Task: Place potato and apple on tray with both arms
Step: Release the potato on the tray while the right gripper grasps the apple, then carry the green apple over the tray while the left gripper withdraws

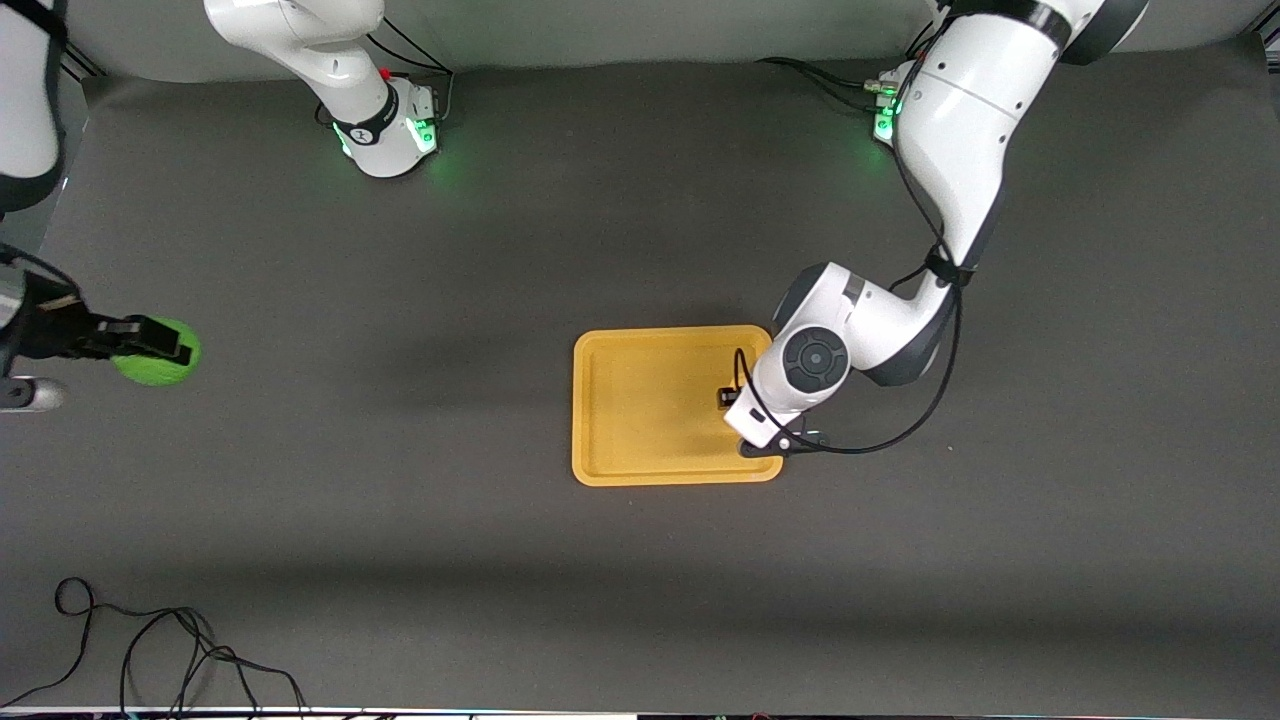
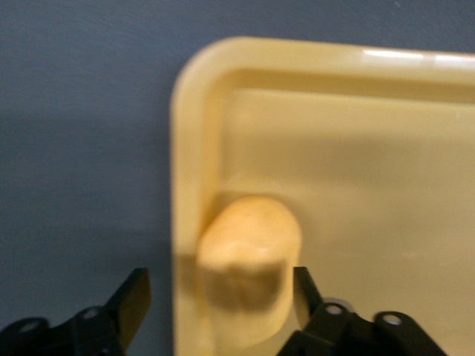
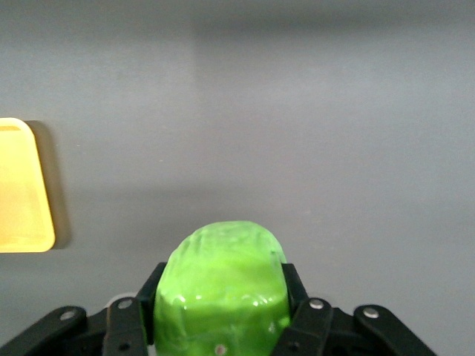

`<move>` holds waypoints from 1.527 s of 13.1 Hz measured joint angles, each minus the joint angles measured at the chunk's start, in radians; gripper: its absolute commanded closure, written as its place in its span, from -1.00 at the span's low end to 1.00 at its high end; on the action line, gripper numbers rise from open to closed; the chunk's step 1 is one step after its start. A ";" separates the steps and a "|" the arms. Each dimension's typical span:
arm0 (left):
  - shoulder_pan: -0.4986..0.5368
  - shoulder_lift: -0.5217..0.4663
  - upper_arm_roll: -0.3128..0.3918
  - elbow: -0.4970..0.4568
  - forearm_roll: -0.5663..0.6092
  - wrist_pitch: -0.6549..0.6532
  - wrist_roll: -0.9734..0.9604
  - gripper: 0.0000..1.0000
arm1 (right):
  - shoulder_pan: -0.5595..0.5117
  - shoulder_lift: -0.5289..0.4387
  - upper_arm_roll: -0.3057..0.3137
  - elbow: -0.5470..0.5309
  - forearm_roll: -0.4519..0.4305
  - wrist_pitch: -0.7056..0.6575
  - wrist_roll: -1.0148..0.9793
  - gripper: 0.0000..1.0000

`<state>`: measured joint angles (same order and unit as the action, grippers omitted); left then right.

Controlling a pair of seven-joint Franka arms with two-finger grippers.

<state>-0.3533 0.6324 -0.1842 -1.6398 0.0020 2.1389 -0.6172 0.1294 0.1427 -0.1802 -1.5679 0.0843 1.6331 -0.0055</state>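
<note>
The yellow-orange tray (image 1: 640,410) lies in the middle of the table. My left gripper (image 1: 728,397) is low over the tray's end toward the left arm; the arm's wrist hides the potato in the front view. In the left wrist view the potato (image 2: 249,267) lies in the tray (image 2: 356,148) against its rim, between the spread fingers of the open left gripper (image 2: 219,297), with a gap beside it. My right gripper (image 1: 150,340) is at the right arm's end of the table, shut on the green apple (image 1: 160,362). The right wrist view shows the apple (image 3: 220,282) clamped in the gripper (image 3: 220,285).
Loose black cables (image 1: 150,640) lie near the table's edge nearest the front camera, toward the right arm's end. The arm bases (image 1: 385,130) stand along the edge farthest from that camera. A corner of the tray (image 3: 22,193) shows in the right wrist view.
</note>
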 measured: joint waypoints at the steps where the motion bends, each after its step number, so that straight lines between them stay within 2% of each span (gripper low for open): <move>1: 0.015 -0.041 0.012 0.008 0.009 -0.057 0.012 -1.00 | 0.022 -0.002 0.000 -0.017 -0.001 0.026 0.023 0.11; 4: 0.107 -0.209 0.022 0.024 0.015 -0.231 0.106 -1.00 | 0.052 -0.015 0.001 -0.093 -0.001 0.144 0.038 0.11; 8: 0.259 -0.405 0.028 0.022 0.017 -0.419 0.327 -1.00 | 0.134 -0.025 0.003 -0.123 -0.001 0.193 0.103 0.11; 13: 0.422 -0.540 0.032 0.010 0.018 -0.464 0.604 -1.00 | 0.274 0.019 0.007 -0.111 0.000 0.250 0.269 0.11; 16: 0.504 -0.598 0.033 0.006 0.018 -0.466 0.745 -1.00 | 0.427 0.156 0.013 0.038 0.000 0.264 0.495 0.12; 20: 0.509 -0.606 0.024 -0.004 0.018 -0.466 0.750 -1.00 | 0.660 0.444 0.019 0.347 0.000 0.269 0.843 0.13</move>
<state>0.1554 0.0263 -0.1598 -1.6438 0.0197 1.6727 0.1330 0.7891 0.5868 -0.1616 -1.2209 0.0839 1.9017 0.8370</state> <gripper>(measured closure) 0.000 0.361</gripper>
